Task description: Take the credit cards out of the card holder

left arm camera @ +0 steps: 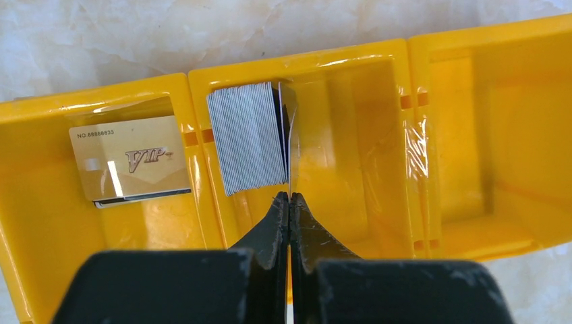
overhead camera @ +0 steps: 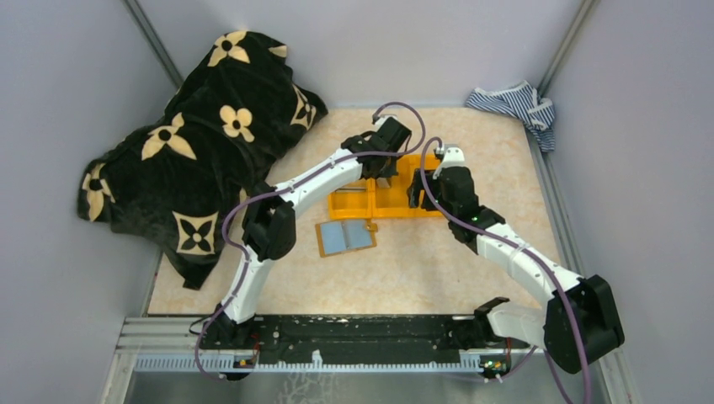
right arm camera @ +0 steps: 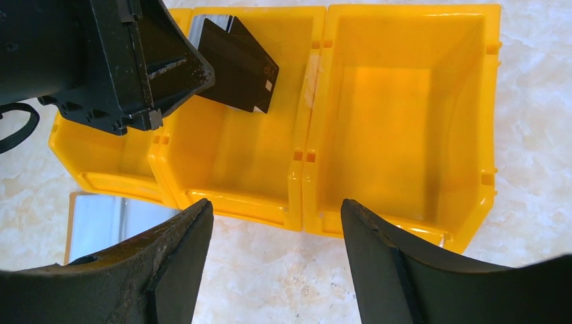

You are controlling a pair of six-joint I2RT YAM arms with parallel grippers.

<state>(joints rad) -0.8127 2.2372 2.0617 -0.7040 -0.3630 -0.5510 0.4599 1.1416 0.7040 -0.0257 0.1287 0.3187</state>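
Orange-tan, the flat folding card holder lies open near the yellow plastic three-compartment bin — the left gripper, clamped on a thin dark card over the middle compartment, seems mid-deposit and must next release it; the right gripper hangs with jaws apart, empty.

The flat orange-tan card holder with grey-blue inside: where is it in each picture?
Top external: card holder lies open at centre, just below the yellow three-compartment plastic bin.
Left wrist: not in it.
Right wrist: card holder at lower left, outside the bin's wall.
Shared landmark: the bin.
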